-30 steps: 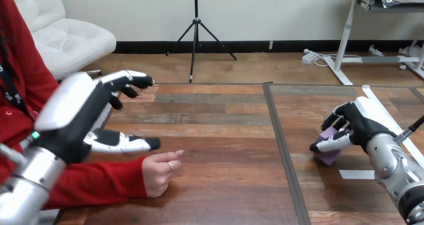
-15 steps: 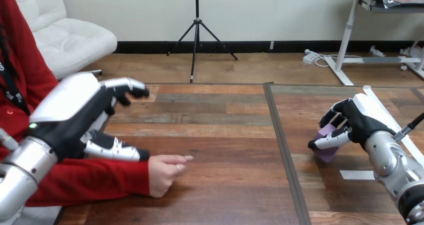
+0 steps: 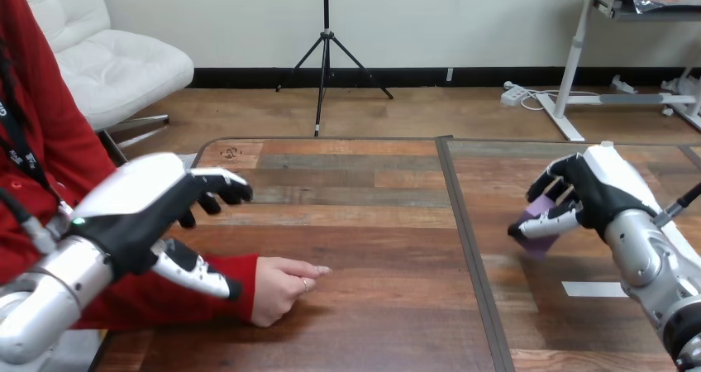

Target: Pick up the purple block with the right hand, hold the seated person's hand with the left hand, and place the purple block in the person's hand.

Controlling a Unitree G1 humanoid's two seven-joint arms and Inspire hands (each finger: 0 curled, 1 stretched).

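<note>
1. Head view, left side: reaches in from the lower left with the left hand (image 3: 136, 211), raised above the table (image 3: 355, 223), white back up and palm turned to the right.
2. Spreads the fingers (image 3: 223, 188) forward with a loose bend and angles the thumb (image 3: 198, 274) down over the red sleeve (image 3: 165, 302); grips nothing. Cannot tell whether that thumb touches the sleeve.
3. Hangs just behind and above the person's hand (image 3: 281, 288), loosely curled on the wood with one finger pointing right.
4. Right side: comes in from the lower right with the silver forearm (image 3: 653, 264), the right hand (image 3: 591, 194) turned back-up and bent to the left.
5. Curls thumb and fingers round the purple block (image 3: 544, 206), thumb across its front, fingers behind.
6. Shows that block as small, matt and straight-edged, mostly covered by the hand, right of the dark seam (image 3: 463, 240). Seems to hold it just clear of the wood, over a shadow.
7. Leaves a broad stretch of bare wood between the two hands, crossed front to back by the seam.
8. Puts the far rim (image 3: 331, 140) well beyond both hands, and a white tape strip (image 3: 591, 289) flat on the wood beside the forearm.
</note>
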